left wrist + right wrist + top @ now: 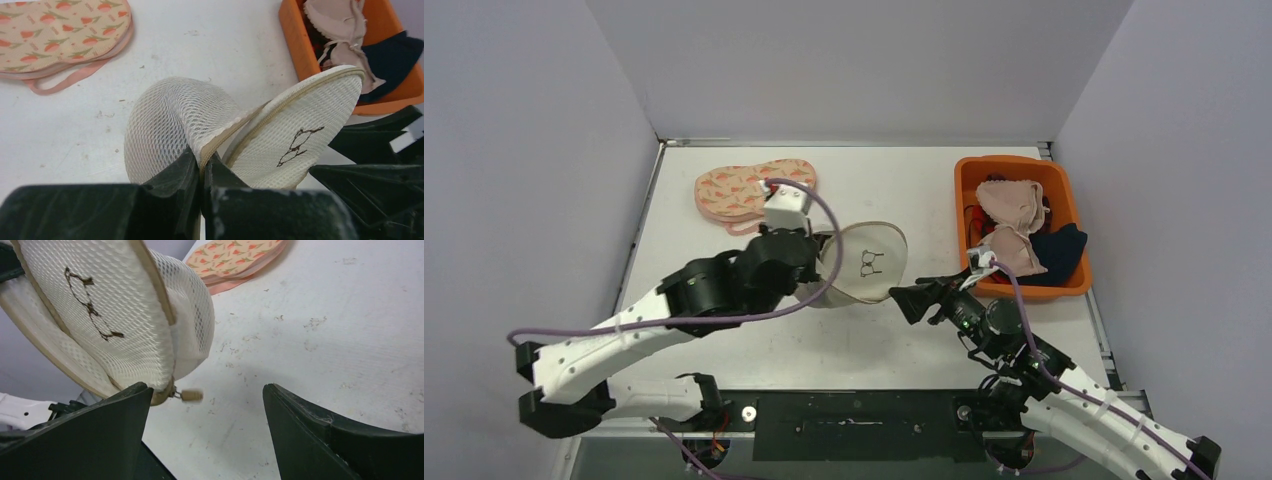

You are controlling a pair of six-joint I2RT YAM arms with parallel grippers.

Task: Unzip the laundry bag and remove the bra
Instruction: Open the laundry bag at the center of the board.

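A white mesh laundry bag [864, 262] with a small bra drawing on it hangs above the table, its two halves parted along the beige zipper [260, 117]. My left gripper [202, 162] is shut on the bag's zipper edge, left of the bag [824, 264]. My right gripper [902, 297] stands open just right of the bag. The zipper pull [191, 395] dangles beside its left finger, between the open jaws [206, 386]. The bag's inside is hidden. A peach-print bra [749, 188] with a pink strap lies flat on the table behind the left arm.
An orange bin [1014, 162] at the right holds beige bras [1012, 215] and dark clothing [1054, 250]. White walls close in the table on three sides. The right gripper sits close to the bin's near left corner.
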